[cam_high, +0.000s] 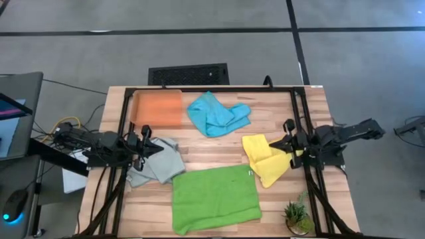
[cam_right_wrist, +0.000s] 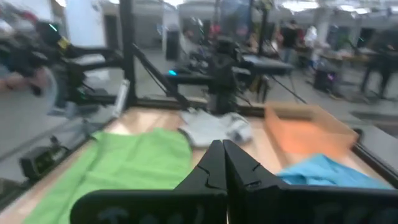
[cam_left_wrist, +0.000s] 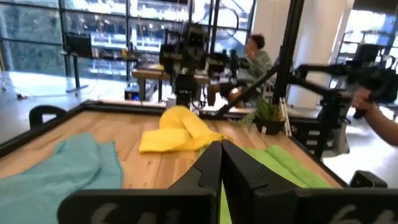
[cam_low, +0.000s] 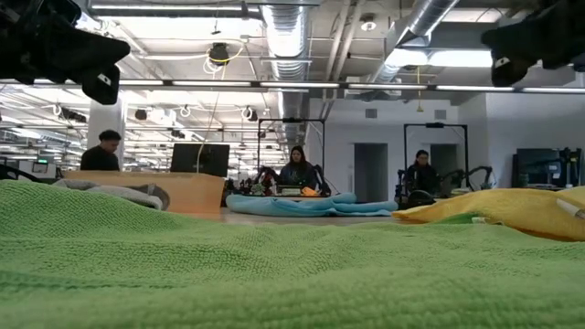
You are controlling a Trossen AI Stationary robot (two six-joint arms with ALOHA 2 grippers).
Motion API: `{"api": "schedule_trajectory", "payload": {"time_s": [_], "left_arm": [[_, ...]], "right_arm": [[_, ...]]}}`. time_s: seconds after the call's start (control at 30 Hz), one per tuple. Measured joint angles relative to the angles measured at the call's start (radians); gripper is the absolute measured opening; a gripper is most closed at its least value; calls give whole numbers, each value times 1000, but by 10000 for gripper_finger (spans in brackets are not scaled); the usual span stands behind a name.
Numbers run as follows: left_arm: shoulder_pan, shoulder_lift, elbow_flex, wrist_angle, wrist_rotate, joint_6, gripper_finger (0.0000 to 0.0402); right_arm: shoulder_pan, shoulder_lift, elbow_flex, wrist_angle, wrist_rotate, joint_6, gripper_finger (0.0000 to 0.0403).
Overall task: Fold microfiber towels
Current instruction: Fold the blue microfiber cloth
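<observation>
Several microfiber towels lie on the wooden table. The lime green towel (cam_high: 216, 198) is spread flat at the near middle. The turquoise towel (cam_high: 218, 114) lies crumpled at the far middle, the yellow towel (cam_high: 265, 159) bunched at the right, and the grey towel (cam_high: 156, 161) bunched at the left. The orange tray (cam_high: 157, 108) lies flat at the far left. My left gripper (cam_left_wrist: 221, 146) hangs shut at the left edge, above the grey towel's side. My right gripper (cam_right_wrist: 222, 146) hangs shut at the right edge, by the yellow towel. Both point level across the table, raised off it.
A small potted plant (cam_high: 297, 216) stands at the near right corner. Black frame rails (cam_high: 212, 89) run along the table's far, left and right sides. People sit in the room beyond, and a person's hand (cam_left_wrist: 379, 118) shows past the table's near side.
</observation>
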Motion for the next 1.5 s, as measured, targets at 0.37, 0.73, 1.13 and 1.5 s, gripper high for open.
{"api": "schedule_trajectory", "payload": {"time_s": [0.37,0.73,1.13,1.5], "left_arm": [[0,222,236,-130,-100,65,0],[0,603,546,-369,-224,-7,0],[1,754,644,-494,-225,-179,0],[0,759,644,-457,-219,-165,0]], "right_arm": [[-68,327,328,-251,135,8,1],[-311,678,573,-493,40,44,1],[-471,931,597,-516,-94,-108,5],[-511,1099,597,-450,-90,-158,45]]}}
